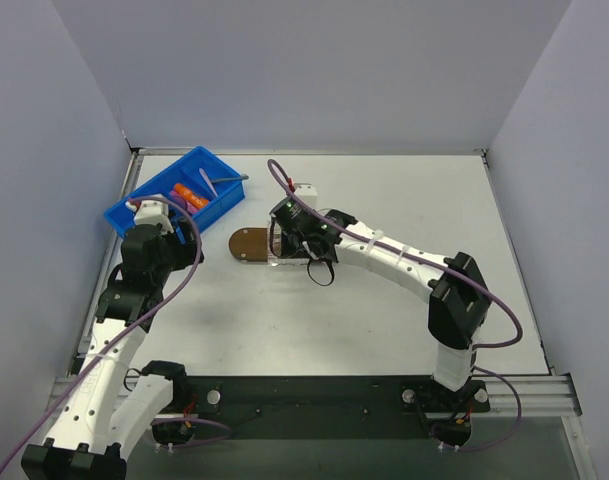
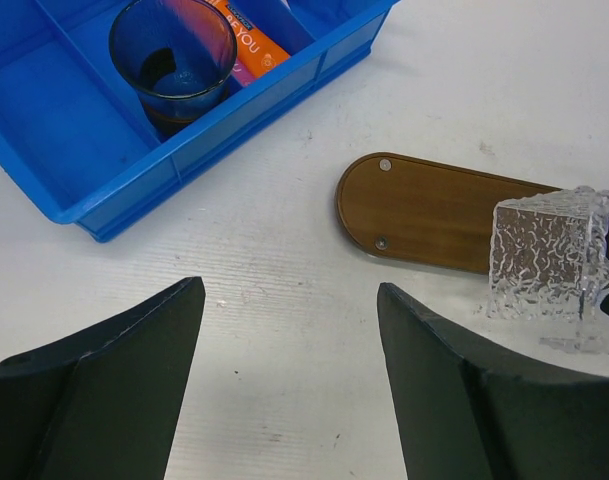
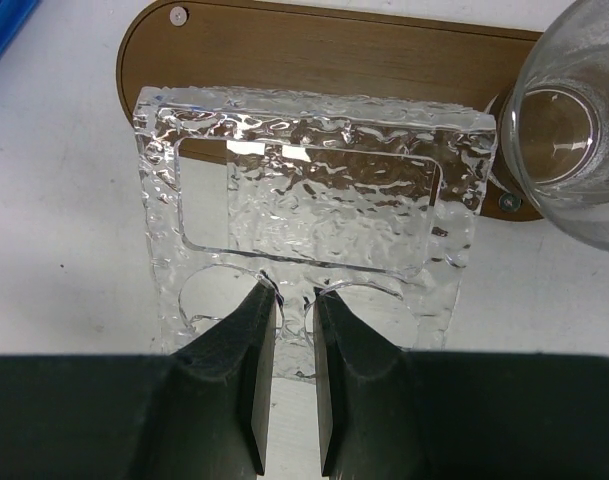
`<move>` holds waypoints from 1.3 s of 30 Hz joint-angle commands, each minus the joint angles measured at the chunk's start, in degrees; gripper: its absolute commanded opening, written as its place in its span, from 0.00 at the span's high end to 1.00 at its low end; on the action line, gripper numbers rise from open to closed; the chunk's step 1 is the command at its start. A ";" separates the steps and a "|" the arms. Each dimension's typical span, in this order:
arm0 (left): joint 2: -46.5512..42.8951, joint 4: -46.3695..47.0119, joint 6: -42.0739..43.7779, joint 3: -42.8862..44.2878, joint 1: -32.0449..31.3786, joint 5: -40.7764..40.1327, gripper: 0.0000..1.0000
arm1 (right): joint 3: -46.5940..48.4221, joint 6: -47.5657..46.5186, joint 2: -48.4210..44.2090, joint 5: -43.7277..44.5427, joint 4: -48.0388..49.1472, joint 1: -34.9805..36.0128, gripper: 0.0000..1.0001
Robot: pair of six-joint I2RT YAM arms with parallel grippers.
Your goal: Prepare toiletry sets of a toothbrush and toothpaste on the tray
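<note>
The dark-brown oval tray (image 1: 246, 243) (image 2: 424, 205) (image 3: 334, 50) lies on the table right of the blue bin. My right gripper (image 3: 294, 295) (image 1: 284, 243) is shut on a clear textured holder (image 3: 314, 200) (image 2: 546, 262), pinching the strip between its two round holes. The holder's far edge overlaps the tray's near side. An orange and a pink toothpaste tube (image 1: 187, 192) (image 2: 256, 45) lie in the bin. A thin toothbrush stick (image 1: 227, 180) rests across the bin's far rim. My left gripper (image 2: 289, 300) (image 1: 169, 225) hangs open over bare table beside the bin, nothing between its fingers.
The blue plastic bin (image 1: 144, 200) (image 2: 74, 150) has dividers, and a glass cup (image 2: 172, 60) stands in one compartment. Another clear glass (image 3: 574, 130) stands at the tray's right end. White walls close off the table's left, back and right.
</note>
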 commanded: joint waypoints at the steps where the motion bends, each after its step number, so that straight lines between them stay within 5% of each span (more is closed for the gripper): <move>1: -0.69 2.67 0.58 -0.28 0.36 0.38 0.20 | 6.44 -0.27 2.94 1.30 -3.68 -0.52 1.00; 39: -0.43 2.84 0.05 -0.63 0.27 1.70 0.20 | 15.85 -0.54 15.08 2.09 -6.06 -6.50 1.00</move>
